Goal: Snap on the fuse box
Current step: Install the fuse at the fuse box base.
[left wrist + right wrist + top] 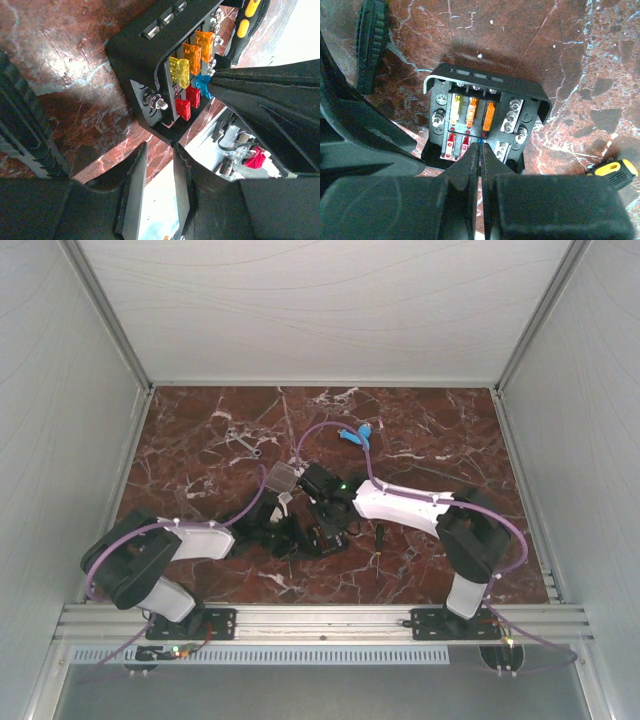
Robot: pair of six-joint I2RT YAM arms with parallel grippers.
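A: Any lettering on the fuse box?
B: None I can read. Its black casing shows no legible mark in either wrist view.
A: And the fuses?
B: Yellow, orange, red and blue tops. If they carry ratings, they are too blurred to make out.
A: The yellow-and-black screwdriver handle?
B: No brand or number can be read on it.
A: From above?
B: Everything on the tabletop is too small there. No readable text, label or sign in any view.
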